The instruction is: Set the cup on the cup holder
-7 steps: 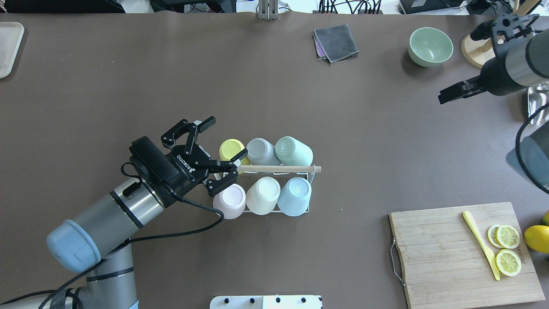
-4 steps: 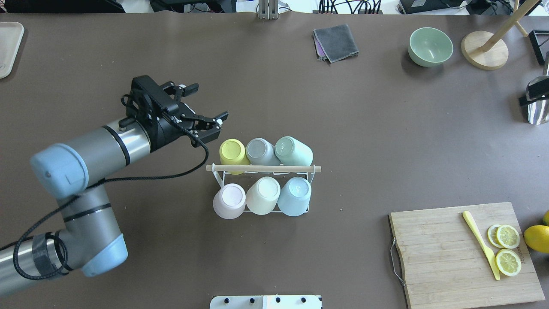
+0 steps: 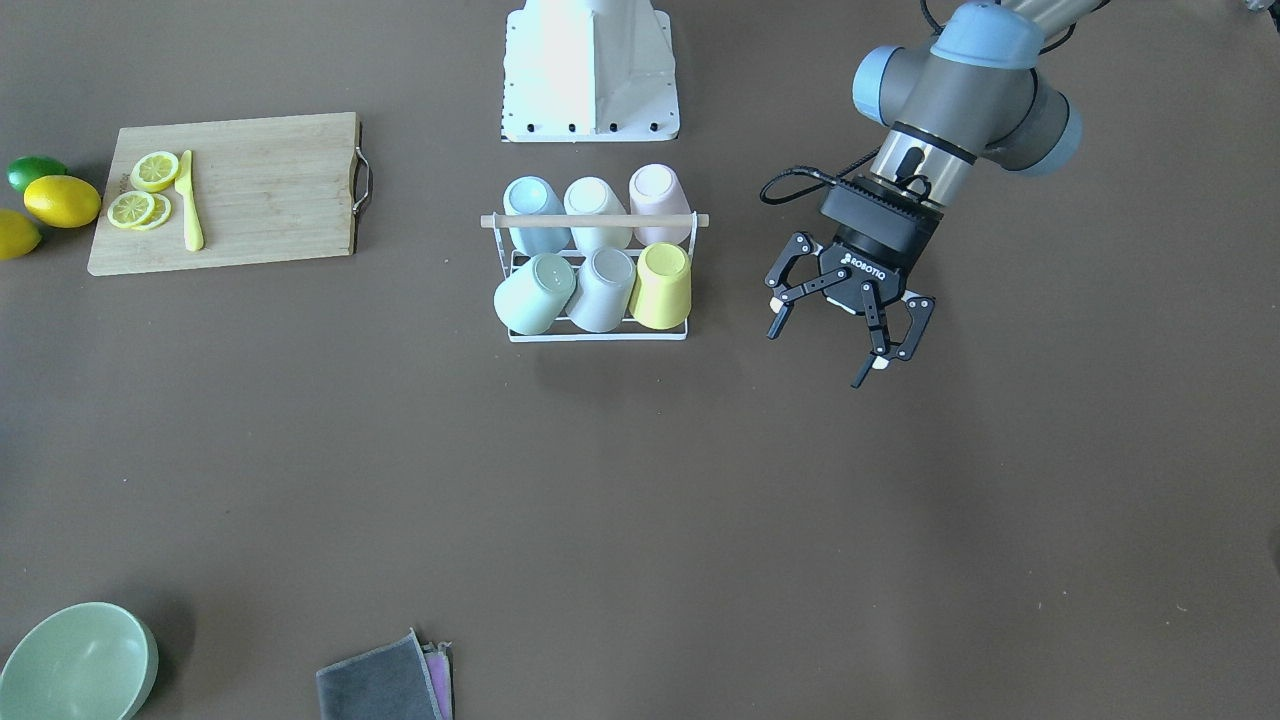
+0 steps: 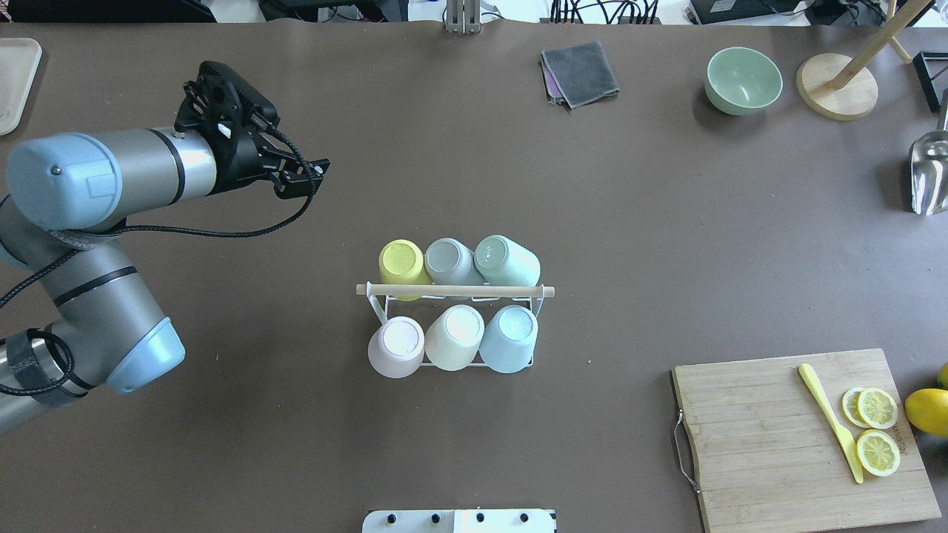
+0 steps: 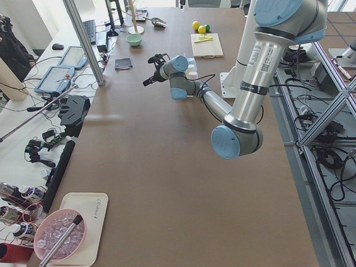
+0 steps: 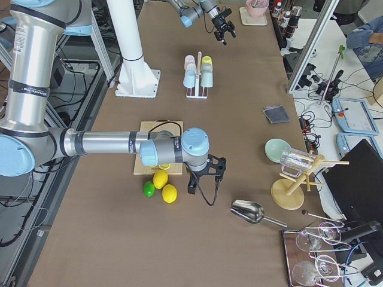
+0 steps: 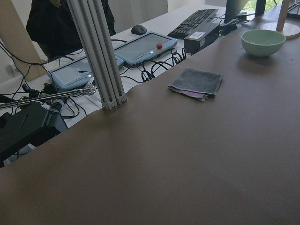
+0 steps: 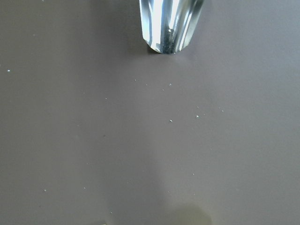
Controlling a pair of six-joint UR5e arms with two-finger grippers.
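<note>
The cup holder is a white wire rack with a wooden rod across its top, in the middle of the table; it also shows in the front view. Several pastel cups sit upside down on its prongs, among them a yellow cup at the far left corner. My left gripper is open and empty, well apart from the rack, to its far left; in the front view its jaws stand wide. My right gripper shows only in the right side view, near the lemons; it is open and empty.
A wooden cutting board with a yellow knife and lemon slices lies front right, a lemon beside it. A green bowl, a grey cloth, a wooden stand and a metal scoop lie at the far right.
My left gripper has pulled away from the rack's rod end, moving left and farther across the table, open and empty. The right arm has left the overhead view.
</note>
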